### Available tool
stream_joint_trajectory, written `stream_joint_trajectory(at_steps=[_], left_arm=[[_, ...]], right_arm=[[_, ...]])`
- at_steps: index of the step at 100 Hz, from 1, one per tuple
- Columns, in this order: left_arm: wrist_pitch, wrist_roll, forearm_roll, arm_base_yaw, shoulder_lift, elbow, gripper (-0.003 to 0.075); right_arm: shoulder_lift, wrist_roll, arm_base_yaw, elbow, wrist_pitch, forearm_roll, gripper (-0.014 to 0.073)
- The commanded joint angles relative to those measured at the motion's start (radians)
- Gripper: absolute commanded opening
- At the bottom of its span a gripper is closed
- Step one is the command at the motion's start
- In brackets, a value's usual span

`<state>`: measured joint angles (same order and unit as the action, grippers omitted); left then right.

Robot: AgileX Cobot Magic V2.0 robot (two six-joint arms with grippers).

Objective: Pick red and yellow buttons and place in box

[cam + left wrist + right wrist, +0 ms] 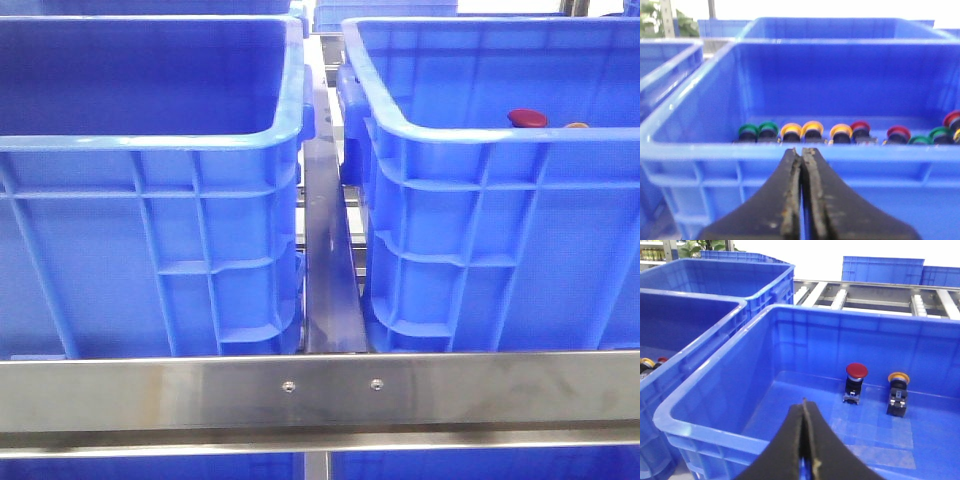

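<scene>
Inside the right-hand blue crate (715, 405), a red button (856, 382) stands upright at nine o'clock of a yellow button (898, 392), near but apart. Both the left pincer (802, 152) and right pincer (804, 405) are pressed together, empty.

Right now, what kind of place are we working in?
Probably a factory or warehouse sorting line: big blue crates, roller conveyor, a steel frame rail, and push buttons sorted in bulk.

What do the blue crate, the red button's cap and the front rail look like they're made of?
The blue crate looks like moulded plastic: glossy, with a rolled rim and ribbed walls. The red button has a smooth domed cap, probably plastic, on a dark body. The front rail looks like brushed stainless steel, with a dull streaked sheen and two screw heads.
</scene>
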<state>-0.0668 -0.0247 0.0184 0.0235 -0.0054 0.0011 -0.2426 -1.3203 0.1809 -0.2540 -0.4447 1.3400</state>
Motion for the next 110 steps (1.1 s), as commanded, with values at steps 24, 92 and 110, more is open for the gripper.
stream_joint_trajectory(at_steps=[24,92,110], left_arm=[[0.037,0.005,0.011,0.003,-0.031,0.053,-0.002],[0.038,0.005,0.011,0.003,-0.031,0.053,-0.002],[0.038,0.005,0.011,0.003,-0.031,0.053,-0.002]], right_arm=[[-0.009,-0.009,0.006,-0.025,0.006,0.03,-0.0062],[-0.009,-0.009,-0.002,-0.025,0.004,0.031,-0.0062],[-0.009,-0.009,-0.01,-0.025,-0.002,0.033,-0.0062]])
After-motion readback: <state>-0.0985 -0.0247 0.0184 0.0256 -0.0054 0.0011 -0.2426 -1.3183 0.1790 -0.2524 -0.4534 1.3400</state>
